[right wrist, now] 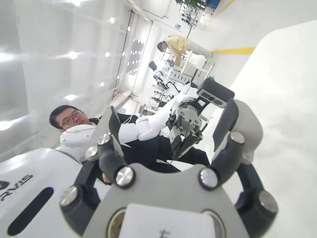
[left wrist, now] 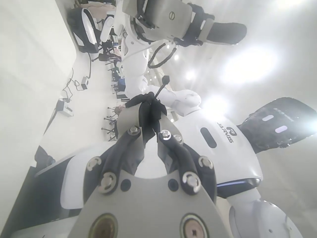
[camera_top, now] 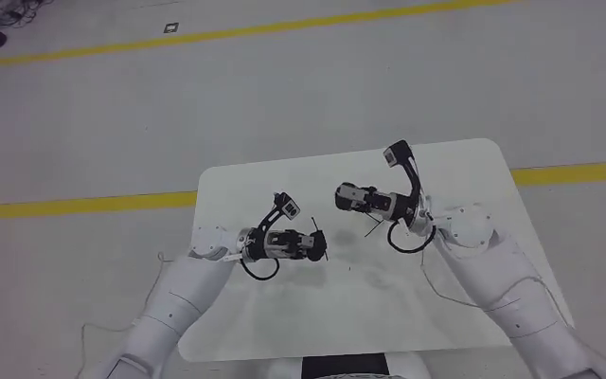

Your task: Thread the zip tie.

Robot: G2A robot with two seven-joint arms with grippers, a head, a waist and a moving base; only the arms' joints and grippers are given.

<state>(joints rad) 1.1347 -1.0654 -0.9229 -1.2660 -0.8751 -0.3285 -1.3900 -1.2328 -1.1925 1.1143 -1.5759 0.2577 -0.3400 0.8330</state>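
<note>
Your left gripper (left wrist: 152, 104) is clamped tight on the thin black plastic zip tie (left wrist: 161, 87), up over the white rounded table (camera_top: 454, 171). The tie's blocky head end pokes out past the fingertips, with its long axis aimed roughly at your right gripper (right wrist: 171, 106). That one's spread wide with nothing in it, near and facing the left. I'd guess the right does the closing in, lined up along that axis
</note>
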